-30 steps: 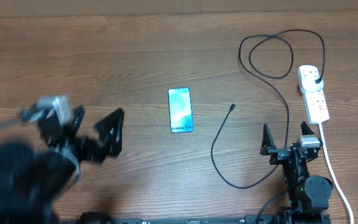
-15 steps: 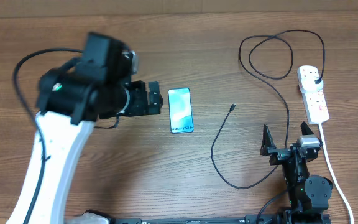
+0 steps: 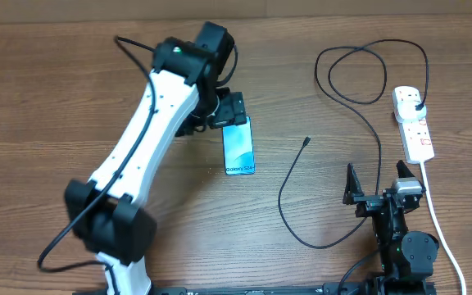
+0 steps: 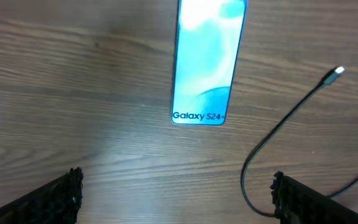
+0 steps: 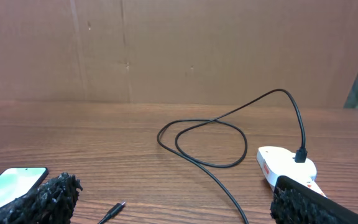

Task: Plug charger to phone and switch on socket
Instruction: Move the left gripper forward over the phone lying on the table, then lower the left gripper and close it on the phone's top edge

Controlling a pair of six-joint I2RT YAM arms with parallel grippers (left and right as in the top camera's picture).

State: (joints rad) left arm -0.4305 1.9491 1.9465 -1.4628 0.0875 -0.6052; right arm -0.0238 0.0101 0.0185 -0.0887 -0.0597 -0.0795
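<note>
The left hand is positioned above the counter at the far short edge of the phone. Its jaws stand fully apart and hold nothing; in the left wrist view both fingers are clear of the phone. The phone lies flat near the centre of the counter, screen up, with the "Galaxy" lettering at its near short edge. The right hand sits at the near right of the counter, jaws also fully apart and empty. The charger lies loose on the counter. Its connector tip rests to the right of the phone, apart from it and not inserted. From the tip the cable curves toward the near edge, runs back between the right hand's fingers without being gripped, forms a loop at the far right, and ends in a black plug seated in the far end of the socket. The socket lies at the right edge of the counter, its white cord trailing toward the near edge. The position of its red switches cannot be determined.
</note>
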